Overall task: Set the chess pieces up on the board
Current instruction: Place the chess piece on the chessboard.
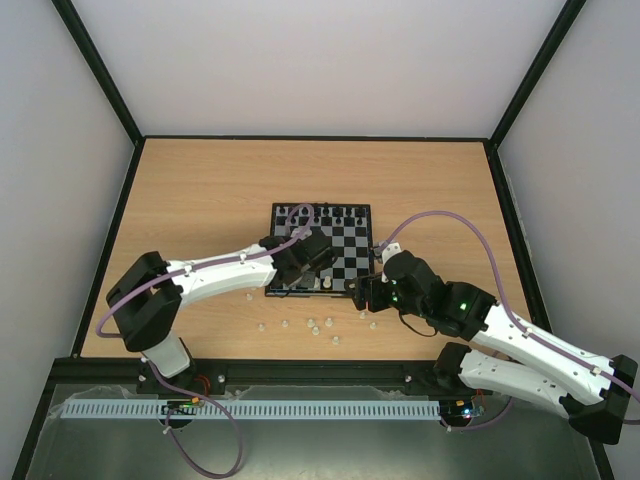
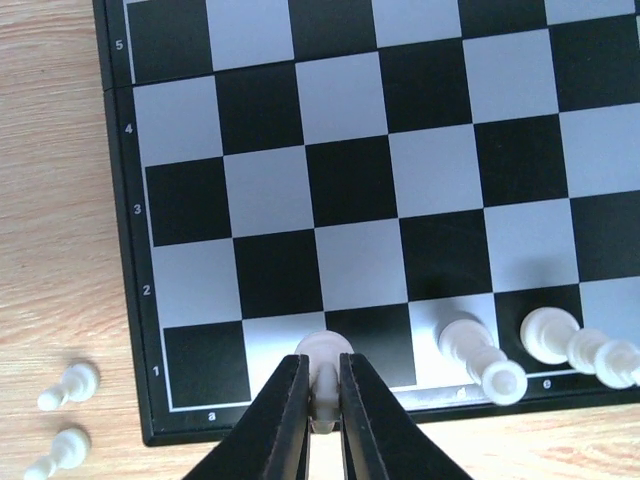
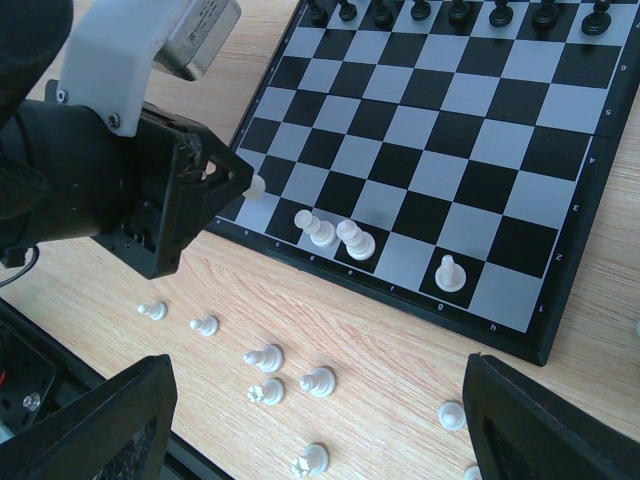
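The board (image 1: 350,250) lies mid-table, with black chess pieces (image 1: 320,212) in a row along its far edge. My left gripper (image 2: 322,400) is shut on a white piece (image 2: 325,352) and holds it over the near-left corner squares of the board (image 2: 360,180). The right wrist view shows this gripper (image 3: 235,180) and its piece (image 3: 257,186) too. Three white pieces (image 3: 355,240) stand or lean on the near row. My right gripper (image 3: 320,400) is open and empty above loose white pieces (image 3: 265,358) on the table before the board.
Several white pieces (image 1: 312,325) lie scattered on the wood between the board and the arm bases. Two more (image 2: 68,385) lie left of the board's near-left corner. My right gripper (image 1: 365,295) sits by the board's near-right corner. Black frame rails edge the table.
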Motion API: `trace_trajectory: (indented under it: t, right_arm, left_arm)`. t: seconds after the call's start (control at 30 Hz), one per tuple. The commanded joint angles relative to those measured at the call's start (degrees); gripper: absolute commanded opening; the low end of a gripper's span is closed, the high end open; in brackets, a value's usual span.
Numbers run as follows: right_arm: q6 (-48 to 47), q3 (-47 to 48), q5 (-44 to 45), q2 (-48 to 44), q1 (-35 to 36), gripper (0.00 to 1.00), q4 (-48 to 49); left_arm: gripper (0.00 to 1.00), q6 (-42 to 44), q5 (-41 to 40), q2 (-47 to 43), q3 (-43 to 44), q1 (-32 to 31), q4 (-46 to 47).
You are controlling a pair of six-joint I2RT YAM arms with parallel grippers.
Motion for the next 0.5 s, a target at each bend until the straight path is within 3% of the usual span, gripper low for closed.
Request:
trace_trajectory:
  t: [0.0, 0.47]
  right_arm:
    - [-0.73, -0.05, -0.24, -0.8, -0.22, 0.79, -0.56]
    - [-1.02, -0.2, -1.09, -0.37, -0.18, 0.79, -0.19]
  left_arm:
    - [0.13, -0.15, -0.68, 0.84, -0.9, 0.84, 2.53]
    - [0.15, -2.47, -0.79, 0.11, -5.41, 1.39, 4.55]
